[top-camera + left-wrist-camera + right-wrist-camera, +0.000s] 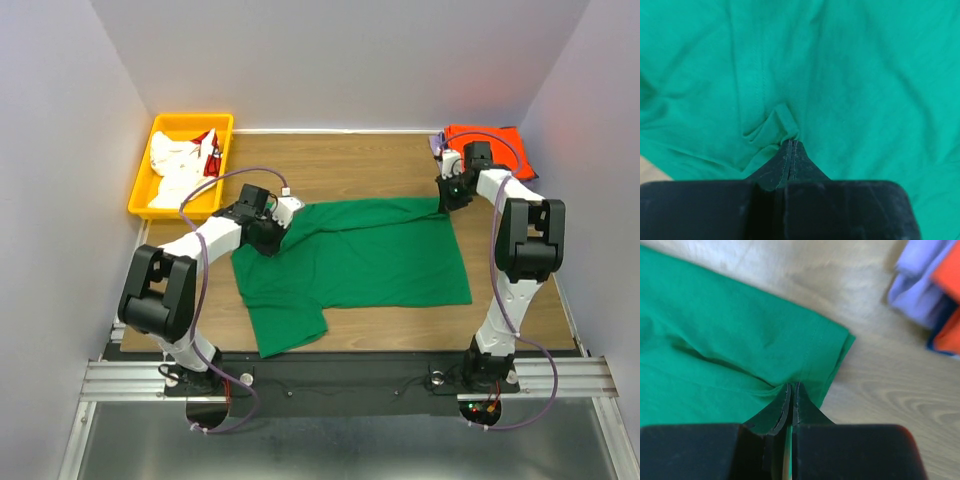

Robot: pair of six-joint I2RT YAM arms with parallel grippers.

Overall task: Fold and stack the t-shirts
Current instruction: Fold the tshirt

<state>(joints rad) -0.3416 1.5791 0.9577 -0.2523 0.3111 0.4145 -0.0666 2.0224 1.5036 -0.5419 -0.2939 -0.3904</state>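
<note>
The left pincer [791,146] was clamped on a pinch of the green t-shirt [360,265], the right pincer [791,388] on its edge by a corner; the shirt lay spread on the tabletop [380,165], long axis running between them, body on their near side

Left gripper [791,144] reaching inward, hanging low, jaws pinching green t-shirt [370,255]. Right gripper [791,386] stretching forward, pinching same shirt's edge.
</note>
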